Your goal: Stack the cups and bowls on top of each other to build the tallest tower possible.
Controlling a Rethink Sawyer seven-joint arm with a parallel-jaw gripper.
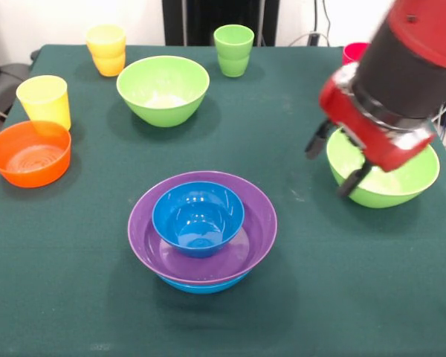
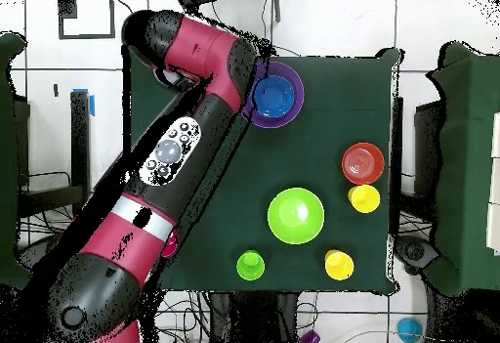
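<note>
The tower (image 1: 202,230) is shown near the front of the green table (image 1: 74,297): the small blue bowl (image 1: 198,218) is seated inside the wide purple bowl (image 1: 202,249), beneath which the rim of the large blue bowl (image 1: 202,285) is just visible. The gripper (image 1: 334,160) is moving high above the table, in front and to the left of a large light green bowl (image 1: 383,178), its two dark fingers (image 1: 317,140) spread apart and nothing pinched between them. A second large green bowl (image 1: 163,89), the small orange bowl (image 1: 29,153), the yellow cup (image 1: 44,100), the orange-yellow cup (image 1: 107,49), the light green cup (image 1: 233,50) and the red cup (image 1: 353,52), half hidden behind the arm, are left unstacked. Several risks are judged from here: the thin, glossy rim may slip from the fingers if only one edge is caught; the bowl may be tipped or pushed toward the table edge just beside it; and a bowl carried tilted may be set askew on the small blue bowl, so that the tower is nudged off centre.
</note>
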